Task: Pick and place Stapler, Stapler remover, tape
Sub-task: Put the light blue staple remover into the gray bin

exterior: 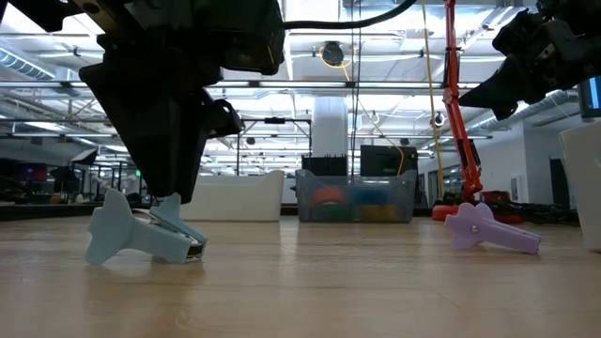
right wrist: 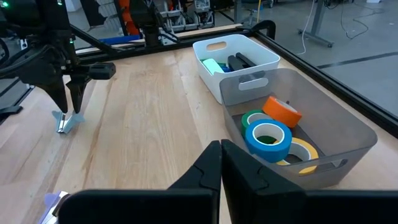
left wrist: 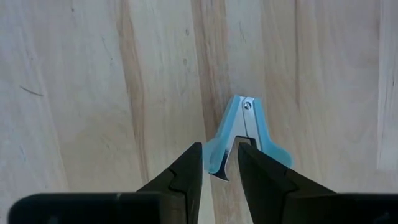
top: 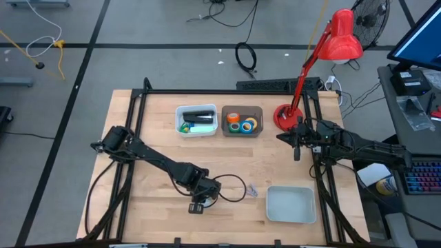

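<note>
While lying on the pale wooden table (left wrist: 74,93), light-blue plastic staple remover (left wrist: 245,134) shows winged grips.
Left gripper (left wrist: 219,163) straddles one wing, fingers parted, nothing grasped.

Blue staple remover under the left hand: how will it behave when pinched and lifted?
The blue staple remover looks like small, stiff plastic with metal jaws, so probably light and rigid. The left hand straddles one flared wing, off-centre, so it may pivot or swing when lifted. On the table it rests tilted on its wings, so a nudge could skid it.

4 tape rolls (right wrist: 268,138), 2 staple removers (exterior: 141,235), 3 bins (top: 291,204), 1 lamp (top: 324,55).
</note>
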### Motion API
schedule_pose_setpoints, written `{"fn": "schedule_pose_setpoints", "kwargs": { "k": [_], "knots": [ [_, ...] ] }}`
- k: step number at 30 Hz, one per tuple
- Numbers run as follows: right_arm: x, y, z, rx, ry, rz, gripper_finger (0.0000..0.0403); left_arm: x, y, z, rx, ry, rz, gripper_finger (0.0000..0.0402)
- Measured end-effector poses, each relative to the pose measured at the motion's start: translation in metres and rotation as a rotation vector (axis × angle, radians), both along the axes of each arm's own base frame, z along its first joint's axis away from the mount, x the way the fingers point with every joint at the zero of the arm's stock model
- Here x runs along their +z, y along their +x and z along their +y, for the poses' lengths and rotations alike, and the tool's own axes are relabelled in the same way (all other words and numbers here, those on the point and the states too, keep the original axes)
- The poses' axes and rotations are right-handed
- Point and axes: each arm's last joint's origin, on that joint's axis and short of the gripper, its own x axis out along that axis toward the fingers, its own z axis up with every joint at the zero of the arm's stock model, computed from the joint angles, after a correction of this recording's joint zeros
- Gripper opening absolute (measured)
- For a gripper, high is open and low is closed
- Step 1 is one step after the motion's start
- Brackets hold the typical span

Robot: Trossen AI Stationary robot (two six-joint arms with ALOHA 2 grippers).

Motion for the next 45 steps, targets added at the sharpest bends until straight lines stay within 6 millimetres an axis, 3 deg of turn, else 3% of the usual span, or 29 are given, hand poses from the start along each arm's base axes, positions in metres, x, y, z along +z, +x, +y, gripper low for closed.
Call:
{"fn": "schedule_pose_setpoints", "kwargs": {
  "k": [9, 20, 32, 39, 45],
  "knots": [
    [0.0, 0.0, 0.0, 0.0, 0.0, 0.0, 0.0004, 0.0, 0.0, -0.001, -0.003, -0.013, 0.004, 0.0007],
    [0.0, 0.0, 0.0, 0.0, 0.0, 0.0, 0.0004, 0.0, 0.002, 0.007, 0.125, -0.037, 0.035, 0.0002],
    [0.0, 0.0, 0.0, 0.001, 0.004, -0.001, 0.0004, 0.008, 0.01, 0.032, 0.251, -0.052, 0.016, 0.0001],
    [0.001, 0.0, 0.0, -0.048, 0.171, -0.037, 0.0004, 0.02, 0.015, 0.046, 0.297, -0.043, -0.069, 0.0],
    [0.001, 0.0, 0.0, -0.058, 0.205, -0.042, 0.0004, 0.023, 0.019, 0.056, 0.329, -0.037, -0.098, 0.0]
  ]
}}
